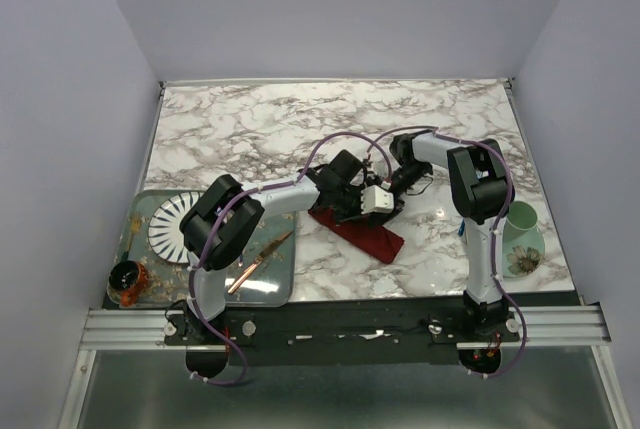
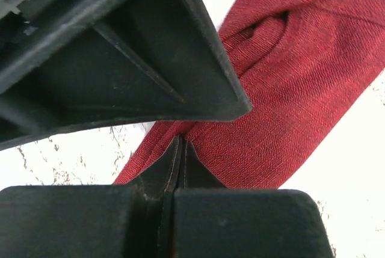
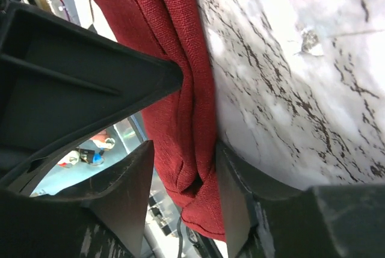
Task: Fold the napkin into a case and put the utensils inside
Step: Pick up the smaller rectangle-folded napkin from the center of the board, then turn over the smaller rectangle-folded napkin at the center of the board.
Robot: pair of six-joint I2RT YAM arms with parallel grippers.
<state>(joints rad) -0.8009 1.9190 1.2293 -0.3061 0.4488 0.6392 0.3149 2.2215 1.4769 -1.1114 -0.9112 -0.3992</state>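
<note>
Left gripper (image 2: 180, 145) clamped on napkin (image 2: 289, 89) edge. Right gripper (image 3: 183, 192) part-open, straddling napkin fold. Tray (image 1: 272, 285) with copper knife (image 1: 262, 254) at napkin's 8 o'clock; green cup (image 1: 522, 219) at 3.

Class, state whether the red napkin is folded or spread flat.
Folded: the napkin is a narrow strip from above; both wrist views show overlapping layers and creases.

I see a marble table (image 1: 250, 129). On it lie the folded dark red napkin (image 1: 375, 239) in the middle, a tray (image 1: 270, 284) at left and a pale green cup (image 1: 522, 224) at right.
</note>
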